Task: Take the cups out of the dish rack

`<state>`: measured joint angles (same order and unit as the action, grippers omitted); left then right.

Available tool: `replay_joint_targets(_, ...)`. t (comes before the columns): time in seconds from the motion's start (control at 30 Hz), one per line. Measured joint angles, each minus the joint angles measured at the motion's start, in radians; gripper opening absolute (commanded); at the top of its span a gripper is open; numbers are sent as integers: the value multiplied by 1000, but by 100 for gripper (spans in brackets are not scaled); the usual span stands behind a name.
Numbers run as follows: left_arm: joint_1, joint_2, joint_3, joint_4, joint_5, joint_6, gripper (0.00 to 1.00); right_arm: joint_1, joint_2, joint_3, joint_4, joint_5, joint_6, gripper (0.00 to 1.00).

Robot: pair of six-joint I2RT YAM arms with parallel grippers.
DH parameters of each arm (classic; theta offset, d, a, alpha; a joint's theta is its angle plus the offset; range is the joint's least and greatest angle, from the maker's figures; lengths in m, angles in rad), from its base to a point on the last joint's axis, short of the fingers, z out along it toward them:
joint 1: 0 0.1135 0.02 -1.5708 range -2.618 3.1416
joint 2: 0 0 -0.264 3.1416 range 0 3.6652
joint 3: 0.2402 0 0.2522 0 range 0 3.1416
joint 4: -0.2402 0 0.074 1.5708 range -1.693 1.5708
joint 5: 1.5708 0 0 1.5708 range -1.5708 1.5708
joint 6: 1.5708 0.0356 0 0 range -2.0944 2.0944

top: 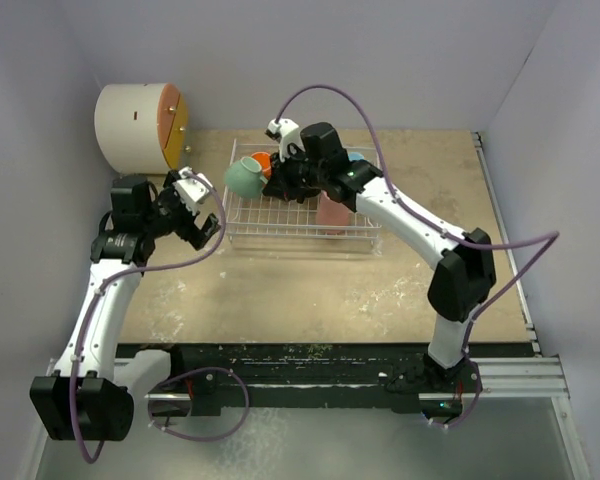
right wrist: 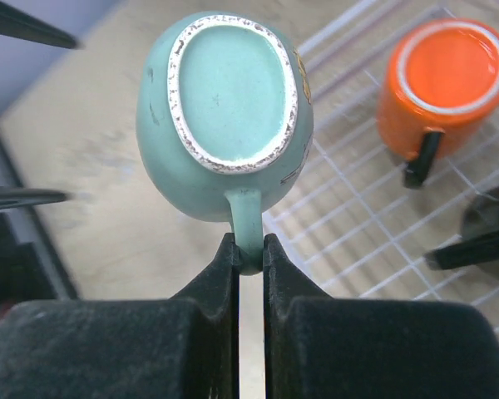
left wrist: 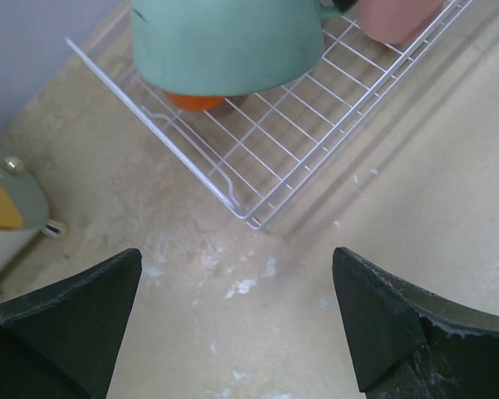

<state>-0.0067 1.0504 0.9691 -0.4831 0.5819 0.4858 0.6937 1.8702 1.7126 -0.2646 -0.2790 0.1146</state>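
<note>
Teal-green mug (right wrist: 224, 125) hangs by its handle, pinched in right claw (right wrist: 249, 249).

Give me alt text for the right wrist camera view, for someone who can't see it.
The right hand is shut on the handle of a teal-green mug whose base faces the camera. Behind it, an orange mug sits base-up in the white wire dish rack.
</note>
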Motion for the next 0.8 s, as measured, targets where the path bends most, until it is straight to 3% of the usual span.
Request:
replay_joint_targets(0.33, 0, -181, -25, 83, 80, 337, 98, 0, -114, -110, 117, -320, 295, 0)
replay_joint_targets(0.57, 0, -303, -66, 95, 145, 459, 92, 1, -88, -200, 195, -422, 446, 0)
replay_joint_targets(0.8, 0, -299, -93, 25, 199, 576, 89, 1, -89, -243, 327, -502, 552, 0)
